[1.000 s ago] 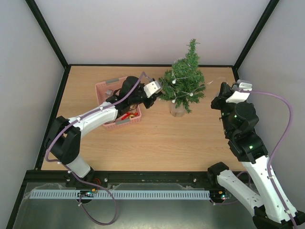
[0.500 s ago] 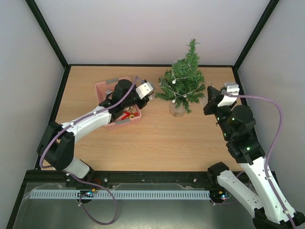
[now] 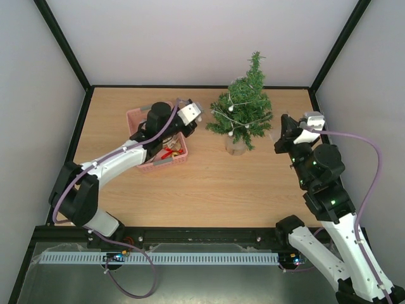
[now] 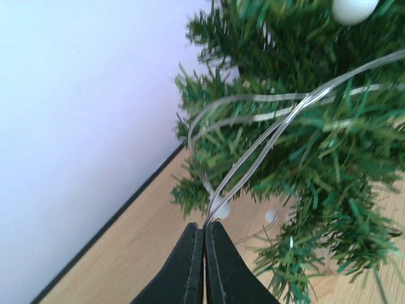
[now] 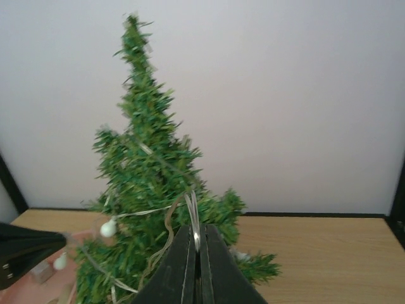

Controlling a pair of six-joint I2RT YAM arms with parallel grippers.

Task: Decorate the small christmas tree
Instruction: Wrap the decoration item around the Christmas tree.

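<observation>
The small christmas tree (image 3: 243, 106) stands upright in its pale pot (image 3: 235, 145) at the back middle of the table. A thin silver light string (image 4: 278, 123) with white bulbs (image 3: 253, 125) is draped through its branches. My left gripper (image 3: 197, 121) is just left of the tree, over the pink basket's right end. Its fingers (image 4: 190, 266) are shut on a loop of that string. My right gripper (image 3: 282, 125) is close to the tree's right side. Its fingers (image 5: 215, 266) are shut on another loop of the light string (image 5: 193, 212).
The pink basket (image 3: 137, 118) sits left of the tree and holds a red item (image 3: 169, 152) and other small pieces. Grey walls with black frame bars (image 3: 63, 44) close in the table's back and sides. Bare wood (image 3: 215, 190) lies between the arms.
My left gripper has closed on the string and pulled back left from the tree toward the basket. My right gripper has shifted left, nearer the tree, still shut.
</observation>
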